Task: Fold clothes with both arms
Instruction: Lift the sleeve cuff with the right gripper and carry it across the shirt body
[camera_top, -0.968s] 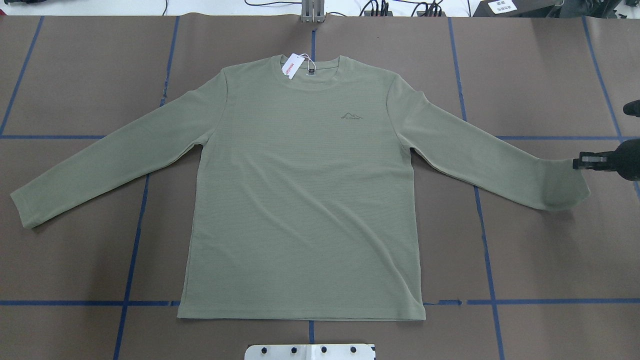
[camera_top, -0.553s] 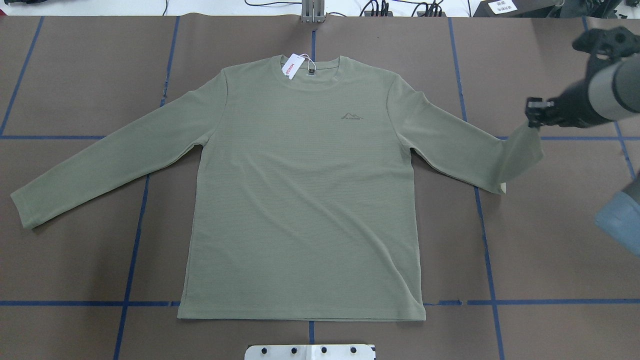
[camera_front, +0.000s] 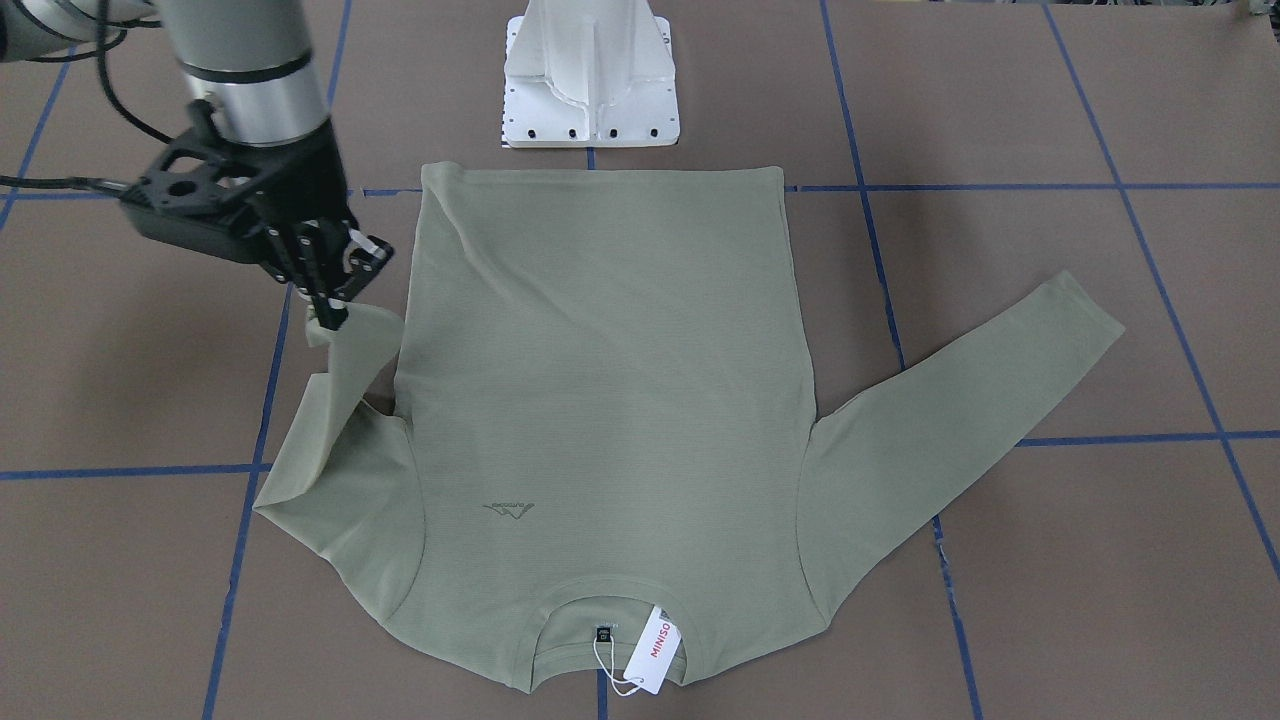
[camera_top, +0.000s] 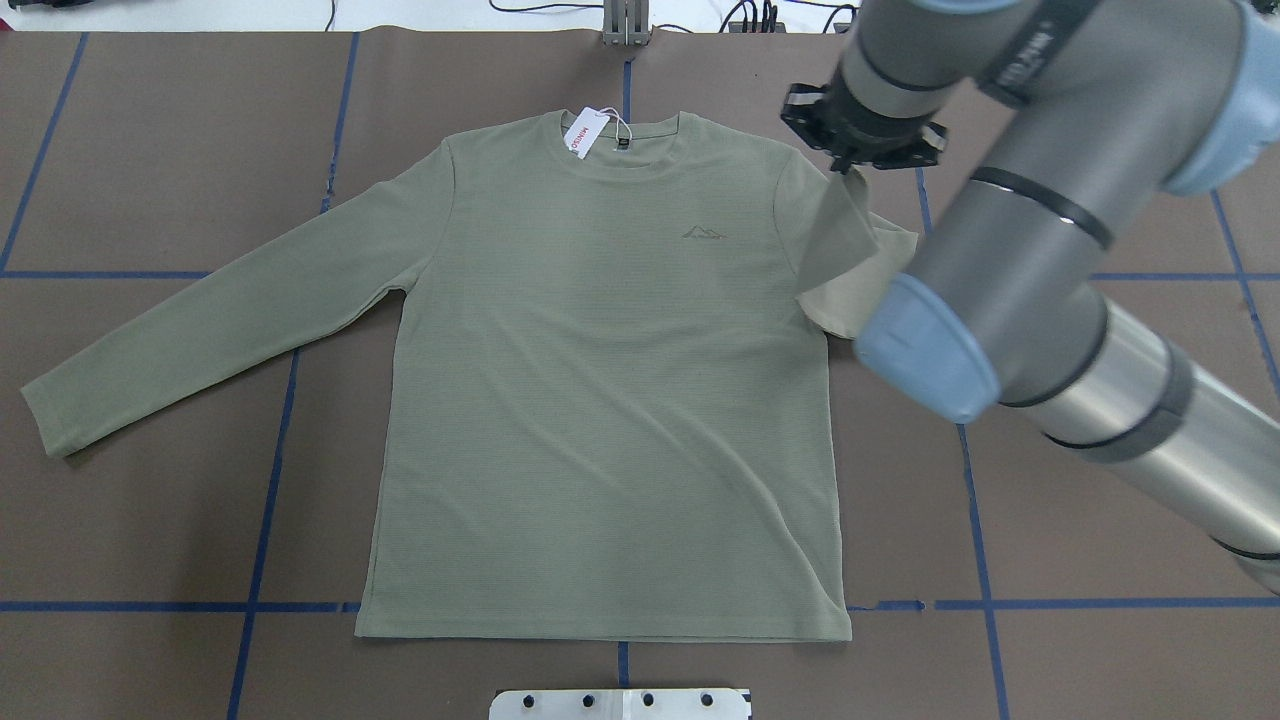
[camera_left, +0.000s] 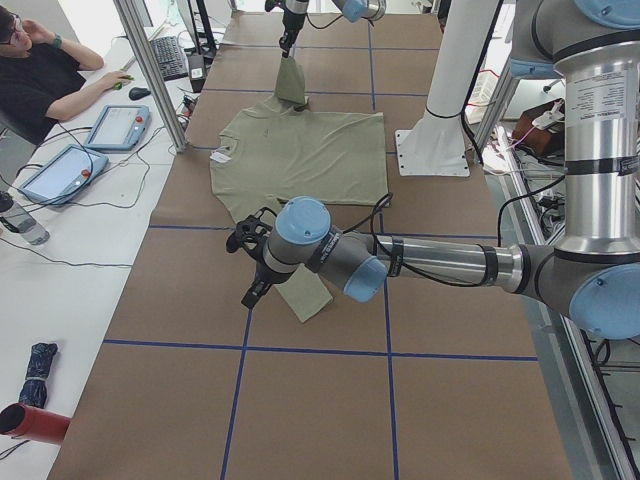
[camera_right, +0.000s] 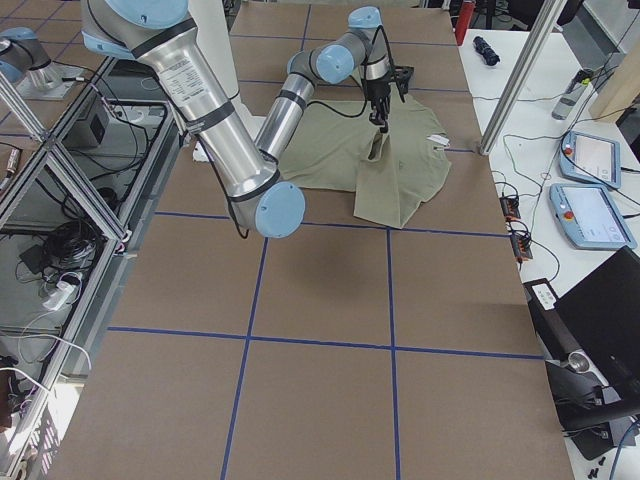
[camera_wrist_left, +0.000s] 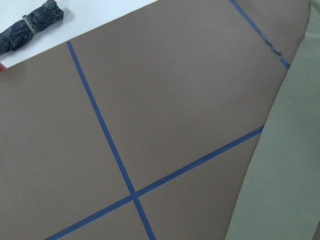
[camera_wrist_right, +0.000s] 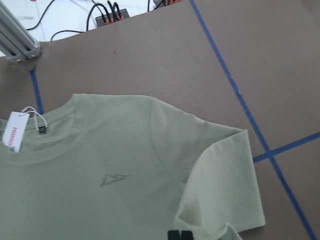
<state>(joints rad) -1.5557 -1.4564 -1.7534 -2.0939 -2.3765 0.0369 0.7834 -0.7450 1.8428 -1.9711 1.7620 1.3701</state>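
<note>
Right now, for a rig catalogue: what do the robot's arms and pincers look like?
Both the right arm and left arm are round silver-grey tubes with light-blue joint caps and dark ring bands. A black cable runs along the right one. Each ends in a slim black two-finger pincer: right pincer, left pincer.

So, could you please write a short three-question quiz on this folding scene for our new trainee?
1. True or false: the right gripper holds one sleeve cuff of the shirt lifted off the table.
2. Which sleeve lies flat and outstretched? A) the sleeve on the robot's left B) the one on its right
3. Fill in: the white hang tag sits at the shirt's ____.
Key: 1 true; 2 A; 3 collar.
</note>
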